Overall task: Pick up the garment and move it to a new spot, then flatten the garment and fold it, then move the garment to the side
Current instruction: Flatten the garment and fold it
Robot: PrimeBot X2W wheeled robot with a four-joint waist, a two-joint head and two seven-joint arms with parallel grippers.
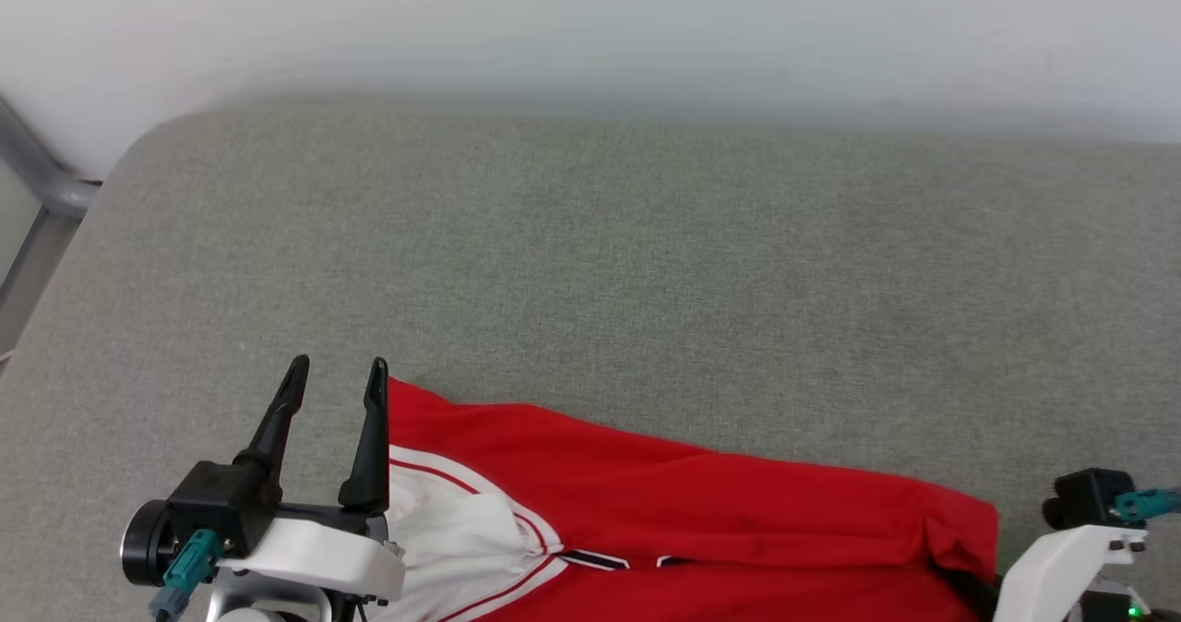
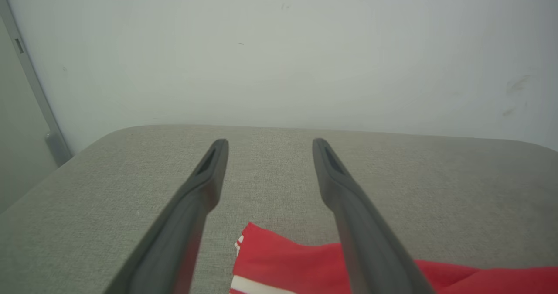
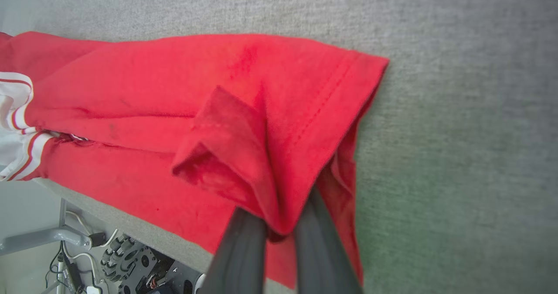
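Observation:
The garment (image 1: 720, 511) is a red shirt with a white sleeve and striped trim, lying bunched along the near edge of the grey padded surface (image 1: 646, 262). My left gripper (image 1: 337, 373) stands open just left of the garment's far corner, its fingers empty. In the left wrist view that gripper (image 2: 267, 148) hovers above the red cloth (image 2: 279, 259). In the right wrist view my right gripper (image 3: 281, 222) is shut on a fold of the garment (image 3: 174, 89) near its hemmed right end. The cloth covers the fingertips. My right wrist (image 1: 1070, 557) sits at the garment's right end.
A pale wall runs behind the padded surface. A grey metal frame (image 1: 37, 179) stands at the far left. Below the surface's near edge, the right wrist view shows wheels and cables (image 3: 130, 259). Bare grey padding stretches beyond and right of the garment.

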